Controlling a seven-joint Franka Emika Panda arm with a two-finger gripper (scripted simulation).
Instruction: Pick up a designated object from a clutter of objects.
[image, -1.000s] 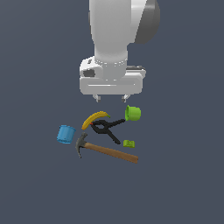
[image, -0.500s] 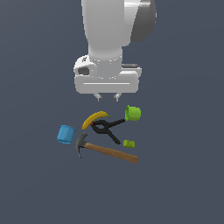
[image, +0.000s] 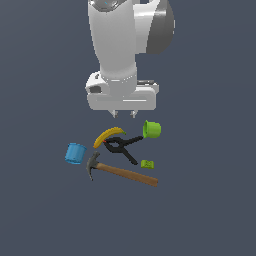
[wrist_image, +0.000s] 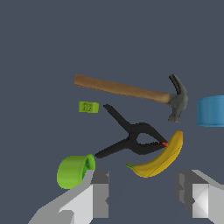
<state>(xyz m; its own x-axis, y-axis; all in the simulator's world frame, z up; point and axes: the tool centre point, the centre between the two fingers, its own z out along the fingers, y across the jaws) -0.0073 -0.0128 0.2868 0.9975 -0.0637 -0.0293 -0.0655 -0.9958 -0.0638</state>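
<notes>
The lime-green cup (image: 152, 129) lies on its side at the exterior view's right of the clutter. It also shows in the wrist view (wrist_image: 74, 170), close beside one finger (wrist_image: 98, 192). My gripper (image: 125, 115) hangs above the clutter, over the banana (image: 108, 135) and to the exterior view's left of the cup. It is open and empty, with both fingers still apart in the wrist view (wrist_image: 144, 194). It touches nothing.
A black clamp (image: 122, 146) lies between the banana and the cup. A wooden-handled hammer (image: 122, 172) lies nearer the camera. A blue cup (image: 75, 153) is at the exterior view's left. A tiny green block (image: 147, 164) sits below the green cup.
The hand has shifted slightly toward the exterior view's left and its fingers have partly closed, so the fingertips look closer together. The objects have not moved.
</notes>
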